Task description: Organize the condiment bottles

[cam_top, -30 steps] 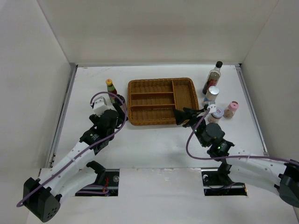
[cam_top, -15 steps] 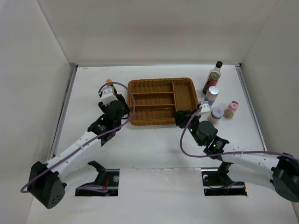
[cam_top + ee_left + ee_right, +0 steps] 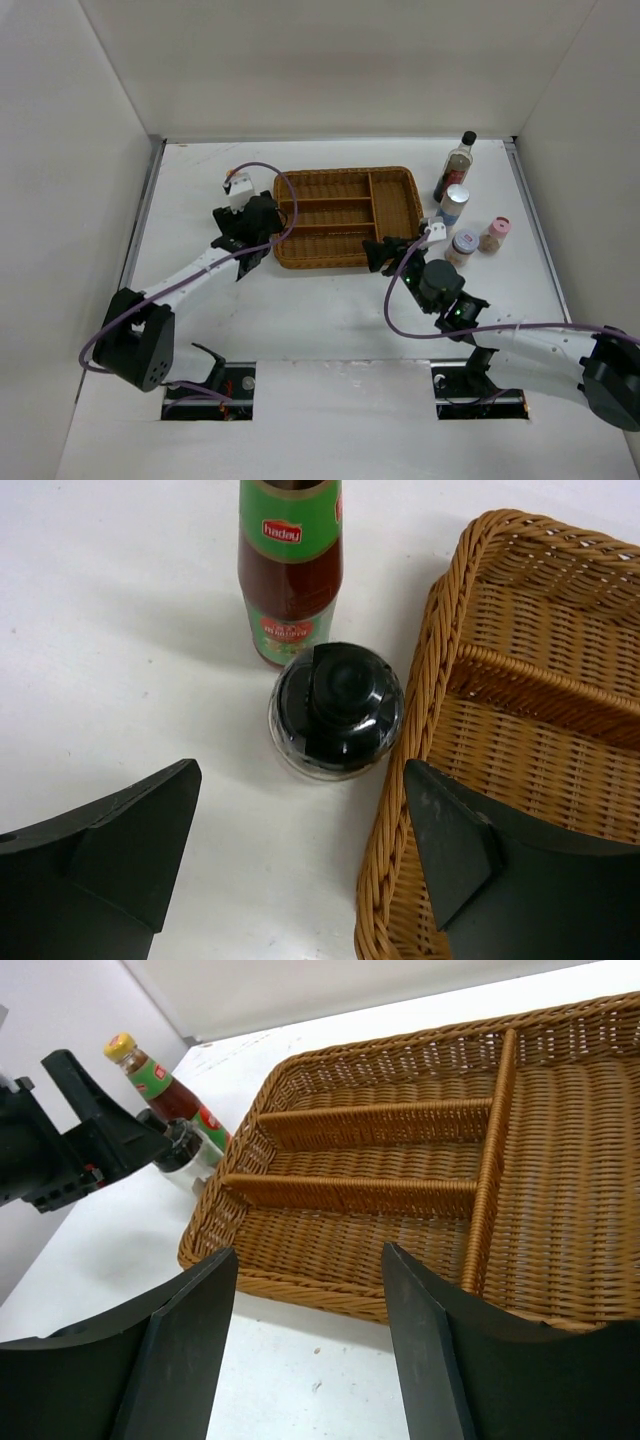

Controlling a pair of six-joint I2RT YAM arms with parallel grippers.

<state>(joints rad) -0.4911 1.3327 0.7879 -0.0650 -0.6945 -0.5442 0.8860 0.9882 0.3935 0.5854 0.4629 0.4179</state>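
In the left wrist view the squat black-capped bottle (image 3: pixel 337 712) stands against the wicker tray's left rim (image 3: pixel 420 780). The yellow-capped red-green bottle (image 3: pixel 290 570) stands just behind it. My left gripper (image 3: pixel 300 820) is open and empty above and just short of the squat bottle; in the top view it (image 3: pixel 252 222) hides both bottles. My right gripper (image 3: pixel 383 250) is open and empty at the tray's front right edge (image 3: pixel 330 1295). The tall dark-sauce bottle (image 3: pixel 455 165), blue-white cylinder (image 3: pixel 455 203), white-lidded jar (image 3: pixel 463 246) and pink-lidded shaker (image 3: pixel 494 234) stand right of the tray.
The brown wicker tray (image 3: pixel 345 258) has three long compartments and one wide right one, all without bottles. White walls enclose the table on the left, back and right. The right wrist view shows my left gripper (image 3: pixel 80 1150) beside the two left bottles (image 3: pixel 160 1085).
My left gripper moved away from me, ending over the two bottles at the tray's left rim. My right gripper shifted slightly left along the tray's front edge.
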